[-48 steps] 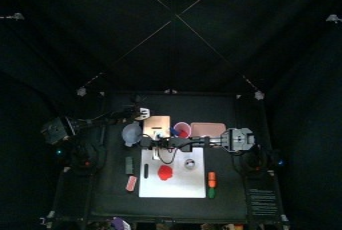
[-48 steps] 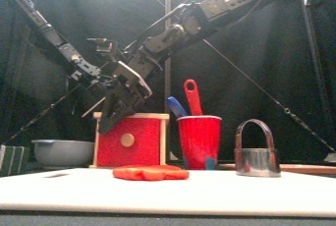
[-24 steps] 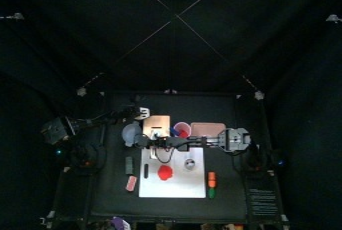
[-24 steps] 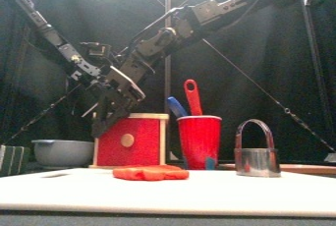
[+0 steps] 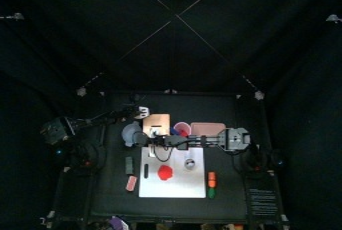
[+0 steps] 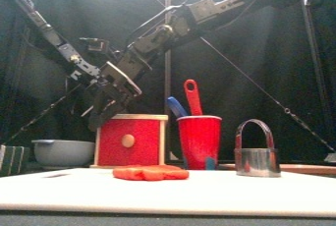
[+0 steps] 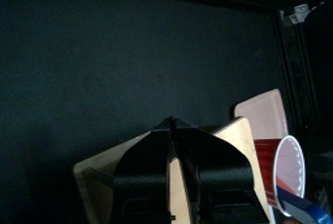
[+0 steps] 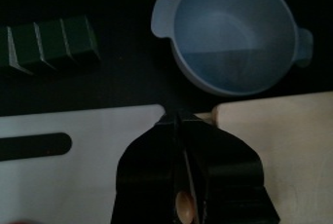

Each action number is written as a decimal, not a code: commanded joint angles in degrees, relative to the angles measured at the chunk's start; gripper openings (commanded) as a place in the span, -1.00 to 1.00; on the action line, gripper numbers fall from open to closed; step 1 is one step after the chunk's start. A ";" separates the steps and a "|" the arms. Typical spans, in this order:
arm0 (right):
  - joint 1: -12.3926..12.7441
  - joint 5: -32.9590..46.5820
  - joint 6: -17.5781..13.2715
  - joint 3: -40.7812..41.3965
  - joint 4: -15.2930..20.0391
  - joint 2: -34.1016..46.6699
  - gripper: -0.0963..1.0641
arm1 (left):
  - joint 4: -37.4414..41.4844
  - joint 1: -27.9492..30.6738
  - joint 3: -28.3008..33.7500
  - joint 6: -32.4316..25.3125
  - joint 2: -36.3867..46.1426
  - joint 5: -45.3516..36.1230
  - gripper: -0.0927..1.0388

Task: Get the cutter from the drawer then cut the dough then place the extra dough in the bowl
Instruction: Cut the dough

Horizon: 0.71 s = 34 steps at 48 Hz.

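Note:
The metal cutter (image 6: 257,151) stands upright on the white cutting board (image 6: 262,193), right of the red cup (image 6: 199,141). The flat red dough (image 6: 149,174) lies on the board in front of the wooden box (image 6: 132,141), whose red drawer front faces forward. The blue-grey bowl (image 6: 62,152) sits left of the box and also shows in the right wrist view (image 8: 235,43). My left gripper (image 7: 169,124) hangs shut over the box (image 7: 240,135). My right gripper (image 8: 182,121) is shut and empty above the board's back edge (image 8: 78,135), between the bowl and the box (image 8: 279,130).
Dark green sushi blocks (image 8: 53,45) lie on the table beside the bowl. A pink tray (image 5: 207,130) sits behind the board, right of the box. The red cup (image 5: 211,181) holds a blue and a red knife. Both arms cross above the box.
Both grippers have barely moved. The red drawer front now looks flush with the box. Dough and cutter have not moved.

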State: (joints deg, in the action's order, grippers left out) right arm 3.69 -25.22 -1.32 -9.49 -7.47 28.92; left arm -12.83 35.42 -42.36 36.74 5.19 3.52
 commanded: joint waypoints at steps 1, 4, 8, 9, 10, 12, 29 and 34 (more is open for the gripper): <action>-2.55 0.26 0.09 -0.97 0.70 -4.57 -0.04 | 1.93 0.35 0.79 -0.18 2.99 0.53 -0.07; -3.16 0.26 0.09 0.18 1.41 -5.89 -0.04 | 3.87 0.35 0.53 -0.26 4.39 0.62 -0.07; -3.69 0.44 0.09 3.25 2.37 -8.61 -0.04 | 7.38 0.18 -0.35 -0.26 6.50 1.32 -0.07; -3.78 0.53 0.09 4.13 2.64 -9.40 -0.04 | 8.35 0.09 -0.70 -0.26 7.03 1.67 -0.07; -3.87 0.70 0.09 5.01 2.99 -10.20 -0.04 | 9.40 0.09 -1.05 -0.26 7.65 1.93 -0.07; -3.87 1.23 0.09 7.03 3.69 -11.78 -0.04 | 11.95 0.09 -2.02 -0.18 9.23 2.99 -0.07; -4.13 17.14 0.09 32.61 11.78 -30.06 -0.04 | 23.99 -7.65 -11.34 -0.18 21.18 11.60 -0.07; -4.48 20.65 0.09 38.94 12.66 -34.10 -0.04 | 24.87 -10.28 -13.45 -0.18 23.38 12.48 -0.07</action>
State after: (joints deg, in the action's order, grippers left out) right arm -0.62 -7.38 -1.32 25.84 4.57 -0.18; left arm 11.16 26.98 -55.37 36.65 26.54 14.85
